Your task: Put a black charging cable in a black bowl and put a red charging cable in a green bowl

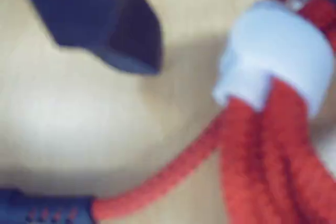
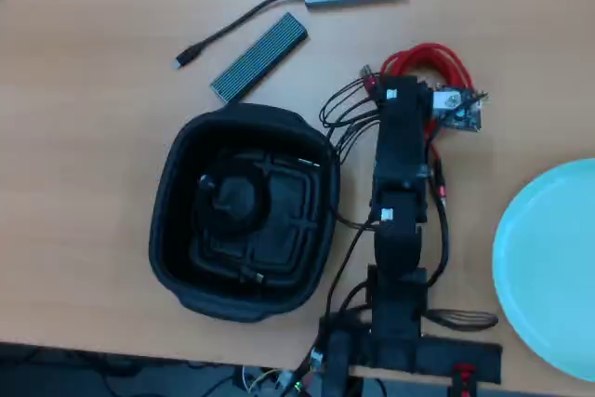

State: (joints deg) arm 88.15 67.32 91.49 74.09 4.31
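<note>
Gripper [image 2: 423, 90] down over red charging cable [image 2: 435, 64] on tabletop [image 2: 93, 90]; wrist view blurred, one dark jaw showing apart from the white tie [image 1: 278, 51] at its right, red strands hanging below it, grip and jaw opening cannot tell. Black bowl [image 2: 177, 183] well off to gripper's left in overhead view with black charging cable [image 2: 232, 197] coiled inside, green bowl [image 2: 548, 267] off to lower right, apart from arm.
</note>
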